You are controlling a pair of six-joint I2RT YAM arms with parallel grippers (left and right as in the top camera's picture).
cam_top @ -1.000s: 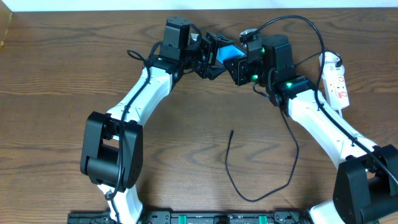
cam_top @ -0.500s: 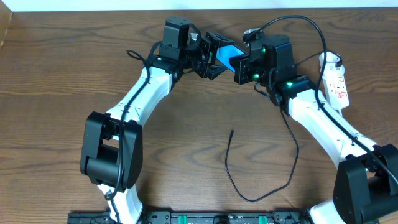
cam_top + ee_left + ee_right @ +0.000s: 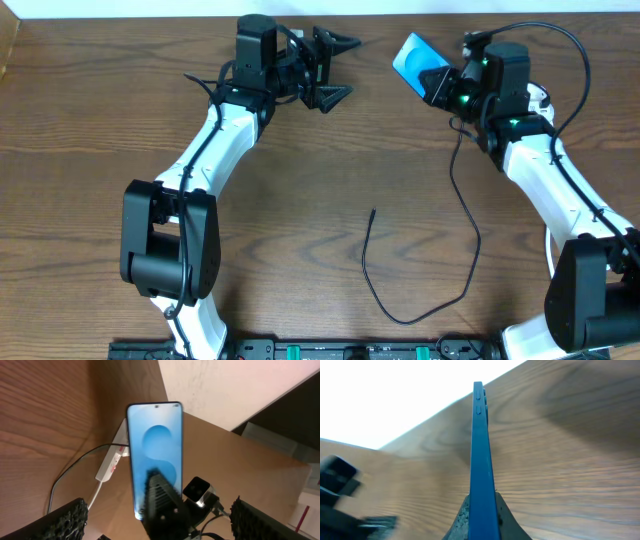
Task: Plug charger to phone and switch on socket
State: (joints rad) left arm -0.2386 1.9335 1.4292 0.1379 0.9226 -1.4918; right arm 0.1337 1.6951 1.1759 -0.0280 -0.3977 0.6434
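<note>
- Tabletop [image 3: 100, 150]: the charger [image 3: 477, 240] lies loose at mid-front, its tip [image 3: 372, 213] free and well apart from both claws.
- Right claw [image 3: 437, 82] clamps the phone [image 3: 412, 58] by its lower end, raised at far right (port likely covered there).
- Left claw [image 3: 335, 68] gapes wide, empty; I'd send it for the tip.
- Socket [image 3: 107, 466] sits far right, for last.

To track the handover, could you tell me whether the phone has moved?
Yes: the phone shifted image-right and up-frame, relative to the resting charger tip.
</note>
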